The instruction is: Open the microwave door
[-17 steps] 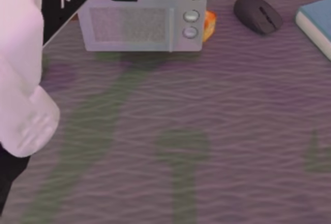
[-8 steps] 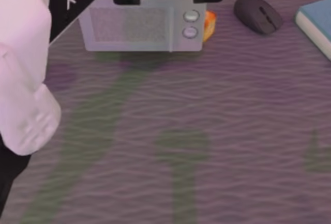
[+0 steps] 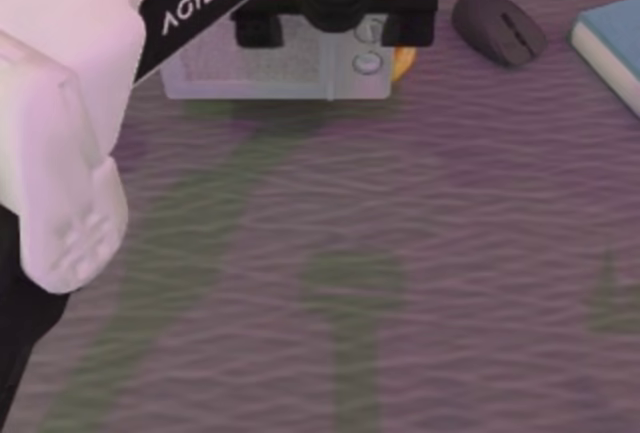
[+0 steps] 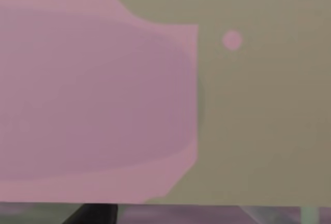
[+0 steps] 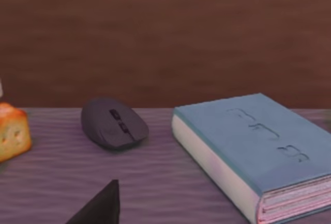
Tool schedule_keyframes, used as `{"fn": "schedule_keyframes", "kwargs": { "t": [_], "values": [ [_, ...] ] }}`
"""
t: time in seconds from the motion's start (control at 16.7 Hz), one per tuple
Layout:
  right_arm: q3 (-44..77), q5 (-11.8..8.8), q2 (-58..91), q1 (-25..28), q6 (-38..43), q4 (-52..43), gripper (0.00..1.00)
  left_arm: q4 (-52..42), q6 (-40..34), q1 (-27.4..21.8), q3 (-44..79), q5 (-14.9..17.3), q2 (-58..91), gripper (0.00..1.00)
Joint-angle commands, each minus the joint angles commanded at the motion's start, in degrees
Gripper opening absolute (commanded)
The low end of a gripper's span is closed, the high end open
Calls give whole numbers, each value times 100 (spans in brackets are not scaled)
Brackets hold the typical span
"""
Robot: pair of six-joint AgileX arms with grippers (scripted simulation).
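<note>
Jaws on the left gripper can't be read as apart or together; it has dropped nearer over the microwave at the tabletop's twelve o'clock, closing on the still-shut microwave door.

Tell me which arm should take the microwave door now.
Left. Its gripper hangs right over the microwave, near the microwave door handle edge. The right arm is out of the top view, facing the computer mouse and book.
</note>
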Motion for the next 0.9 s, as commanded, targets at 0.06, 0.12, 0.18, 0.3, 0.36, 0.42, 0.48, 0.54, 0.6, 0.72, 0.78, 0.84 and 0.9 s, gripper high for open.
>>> {"fn": "schedule_keyframes", "kwargs": {
  "t": [0.06, 0.12, 0.18, 0.3, 0.36, 0.42, 0.48, 0.54, 0.6, 0.72, 0.78, 0.84, 0.9],
  "values": [
    [0, 0, 0, 0, 0, 0, 100, 0, 0, 0, 0, 0, 0, 100],
    [0, 0, 0, 0, 0, 0, 100, 0, 0, 0, 0, 0, 0, 92],
    [0, 0, 0, 0, 0, 0, 100, 0, 0, 0, 0, 0, 0, 85],
    [0, 0, 0, 0, 0, 0, 100, 0, 0, 0, 0, 0, 0, 70],
    [0, 0, 0, 0, 0, 0, 100, 0, 0, 0, 0, 0, 0, 62],
    [0, 0, 0, 0, 0, 0, 100, 0, 0, 0, 0, 0, 0, 55],
    [0, 0, 0, 0, 0, 0, 100, 0, 0, 0, 0, 0, 0, 47],
    [0, 0, 0, 0, 0, 0, 100, 0, 0, 0, 0, 0, 0, 40],
    [0, 0, 0, 0, 0, 0, 100, 0, 0, 0, 0, 0, 0, 32],
    [0, 0, 0, 0, 0, 0, 100, 0, 0, 0, 0, 0, 0, 17],
    [0, 0, 0, 0, 0, 0, 100, 0, 0, 0, 0, 0, 0, 10],
    [0, 0, 0, 0, 0, 0, 100, 0, 0, 0, 0, 0, 0, 2],
    [0, 0, 0, 0, 0, 0, 100, 0, 0, 0, 0, 0, 0, 0]
  ]
}}
